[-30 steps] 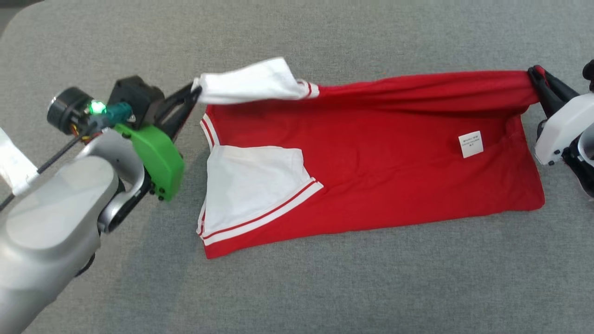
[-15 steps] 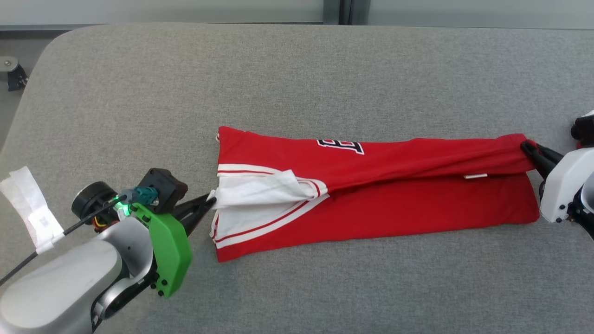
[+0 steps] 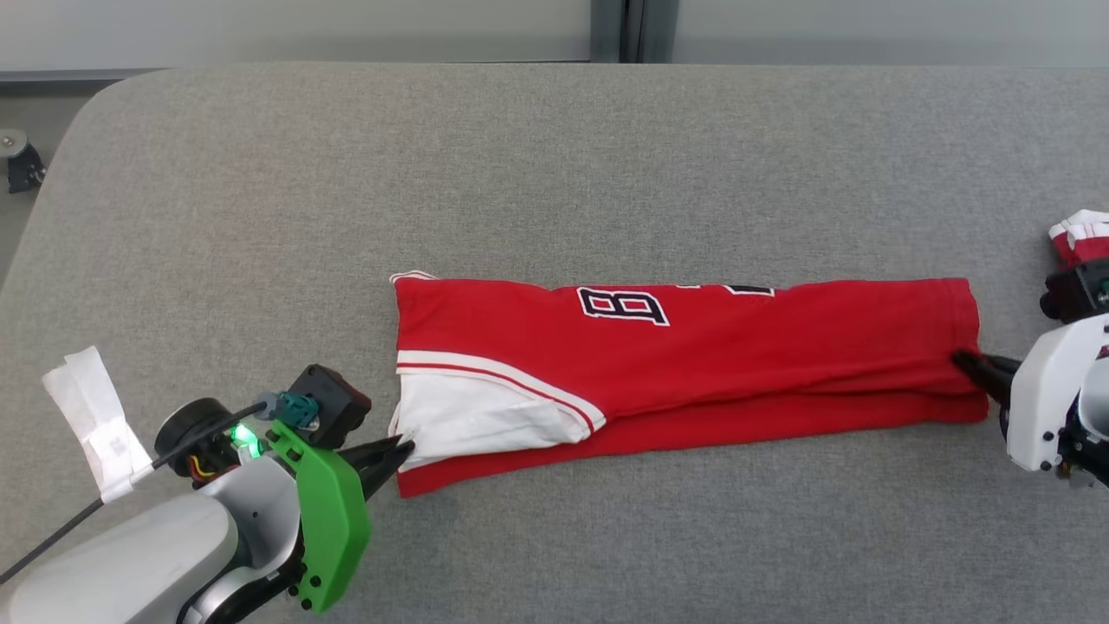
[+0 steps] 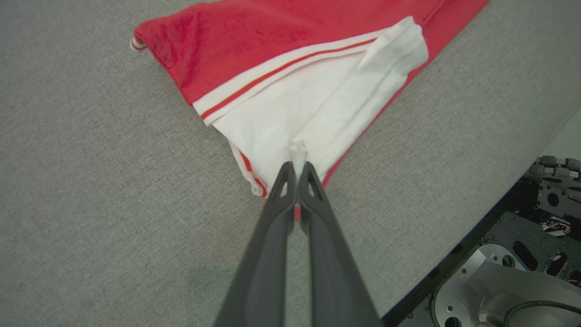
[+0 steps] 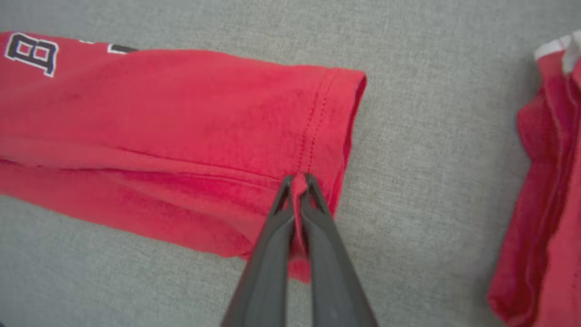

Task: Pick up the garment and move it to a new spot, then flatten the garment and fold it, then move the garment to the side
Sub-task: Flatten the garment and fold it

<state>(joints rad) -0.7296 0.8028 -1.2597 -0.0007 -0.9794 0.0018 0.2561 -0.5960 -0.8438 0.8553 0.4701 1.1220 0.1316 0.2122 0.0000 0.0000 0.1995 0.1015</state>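
Note:
The garment (image 3: pixel 710 364) is a red shirt with white sleeves and dark lettering, lying folded into a long band across the grey table (image 3: pixel 520 156). My left gripper (image 3: pixel 405 451) is shut on the white sleeve corner at the band's near left end; the left wrist view shows the gripper (image 4: pixel 297 165) with white cloth (image 4: pixel 317 113) pinched between its tips. My right gripper (image 3: pixel 960 358) is shut on the red hem at the right end. In the right wrist view that gripper (image 5: pixel 298 179) pinches a fold of the garment (image 5: pixel 181 127) at the hem.
A second red garment (image 3: pixel 1079 234) with white trim lies at the table's right edge, also seen as red cloth (image 5: pixel 544 204) in the right wrist view. The table's rounded left corner (image 3: pixel 95 95) and the floor lie at the upper left. My base (image 4: pixel 508 272) is below the table edge.
Both grippers have carried the far edge of the garment over toward me and lowered it, folding the shirt in half lengthwise so the lettering now faces up. The head camera has tilted up.

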